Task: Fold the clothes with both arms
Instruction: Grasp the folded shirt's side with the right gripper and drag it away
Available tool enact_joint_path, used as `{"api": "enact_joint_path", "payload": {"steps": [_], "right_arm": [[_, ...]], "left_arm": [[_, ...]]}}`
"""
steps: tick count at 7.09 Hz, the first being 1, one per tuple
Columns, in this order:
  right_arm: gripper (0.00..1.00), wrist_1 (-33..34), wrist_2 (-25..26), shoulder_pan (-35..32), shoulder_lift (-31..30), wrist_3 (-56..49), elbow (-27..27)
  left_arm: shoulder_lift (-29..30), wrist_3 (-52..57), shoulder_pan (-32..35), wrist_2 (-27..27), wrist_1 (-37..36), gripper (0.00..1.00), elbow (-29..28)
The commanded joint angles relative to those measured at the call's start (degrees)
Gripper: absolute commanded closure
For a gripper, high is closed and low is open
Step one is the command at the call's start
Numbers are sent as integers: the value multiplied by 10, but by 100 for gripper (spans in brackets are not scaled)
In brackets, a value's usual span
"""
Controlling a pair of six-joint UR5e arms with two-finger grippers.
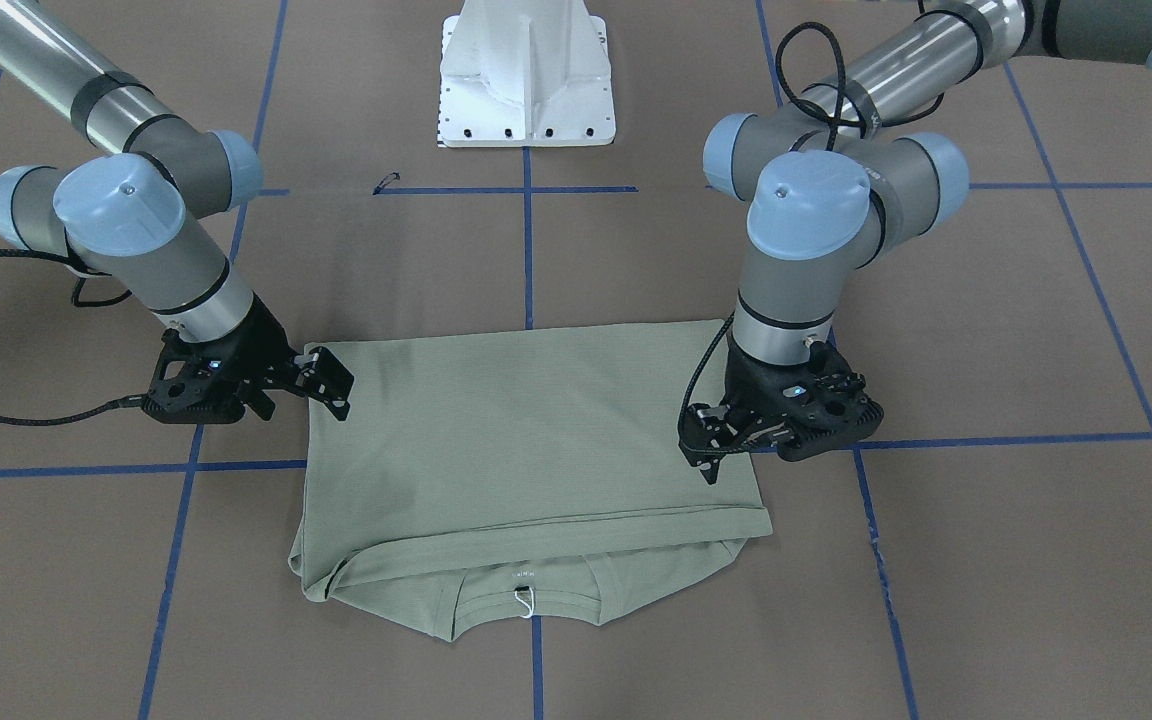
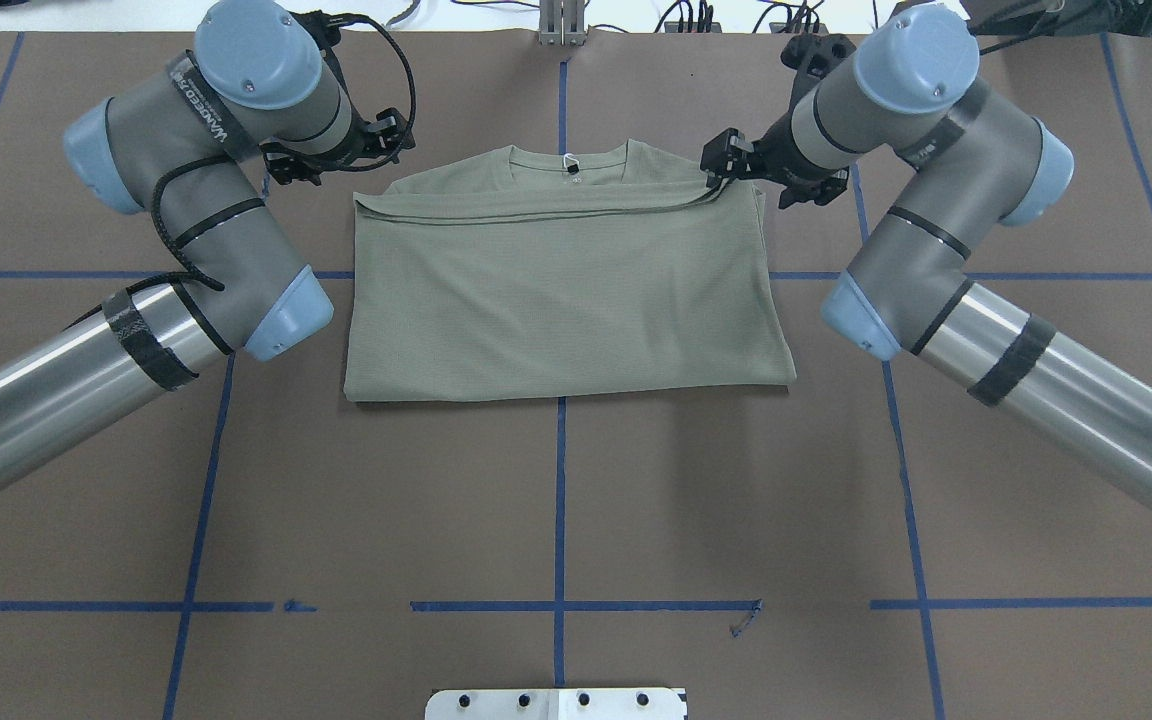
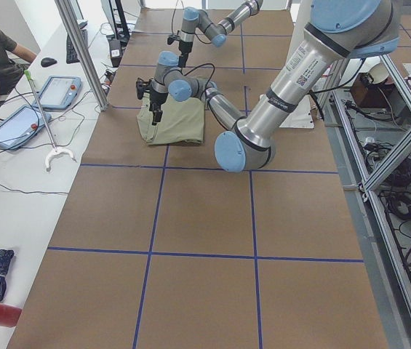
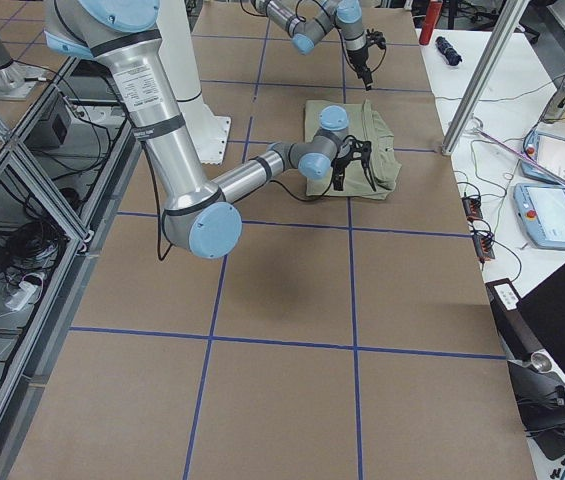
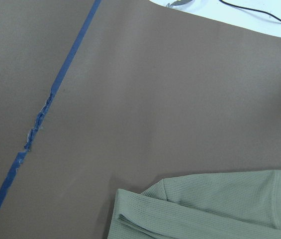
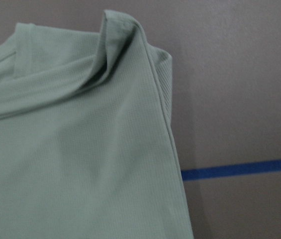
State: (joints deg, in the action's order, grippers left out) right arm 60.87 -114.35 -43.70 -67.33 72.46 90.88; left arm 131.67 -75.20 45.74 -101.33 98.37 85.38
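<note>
The pale sage-green knit shirt (image 2: 566,290) lies folded flat on the brown surface (image 2: 556,500), its ribbed neckline (image 1: 526,585) on the far side. The right gripper (image 1: 328,385) hovers above one corner and the left gripper (image 1: 708,462) is at the opposite edge. Both grippers are wide open.

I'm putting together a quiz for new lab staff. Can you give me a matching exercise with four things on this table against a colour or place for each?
Things:
1 shirt
2 paper tag
3 tape lines
4 pedestal base

Descriptions:
a blue, a grid across the table
b white, at the neckline
c sage green, folded flat
d white, at the robot's table edge

Pairs: 1c, 2b, 3a, 4d
</note>
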Motion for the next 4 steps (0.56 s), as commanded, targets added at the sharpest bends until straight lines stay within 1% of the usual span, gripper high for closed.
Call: {"api": "enact_joint_path", "payload": {"steps": [1,4], "right_arm": [[0,-1,0,25,-37,2,18],[3,-1,2,46,-39,2,18]], "left_arm": [[-1,-2,-7,0,-24,0,22],[-2,-2,-7,0,-24,0,23]]}}
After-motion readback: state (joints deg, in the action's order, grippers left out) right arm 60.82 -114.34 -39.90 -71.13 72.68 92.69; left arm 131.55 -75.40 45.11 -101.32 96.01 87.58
